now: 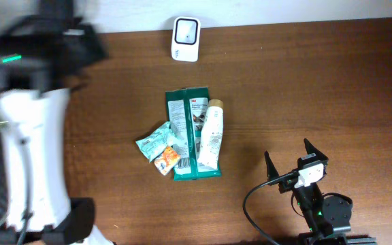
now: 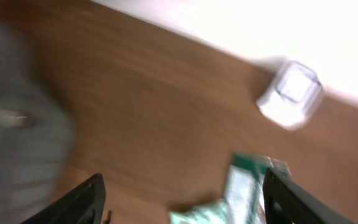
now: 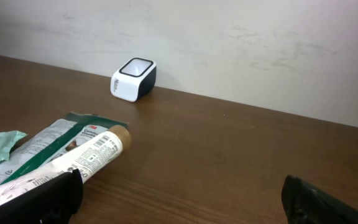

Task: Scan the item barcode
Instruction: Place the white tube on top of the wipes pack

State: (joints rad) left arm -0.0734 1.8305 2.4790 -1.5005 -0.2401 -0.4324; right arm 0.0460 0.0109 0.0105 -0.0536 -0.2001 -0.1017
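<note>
The items lie in a pile mid-table: a green packet (image 1: 186, 136), a white tube (image 1: 211, 135) lying on it, a teal pouch (image 1: 156, 141) and a small orange packet (image 1: 167, 160). The white scanner (image 1: 186, 39) stands at the table's far edge. My left gripper (image 2: 182, 205) is open with nothing between its fingers. Its view is blurred, with the green packet (image 2: 244, 186) and the scanner (image 2: 291, 93) ahead of it. My right gripper (image 1: 291, 158) stands open and empty near the front right, apart from the pile; the tube (image 3: 92, 155) lies some way off to its left.
The left arm's white body (image 1: 33, 163) covers the table's left side, and its black head (image 1: 46, 41) is blurred at the top left. A black cable (image 1: 257, 197) loops beside the right arm's base. A pale wall (image 3: 229, 50) rises behind the scanner (image 3: 133, 79).
</note>
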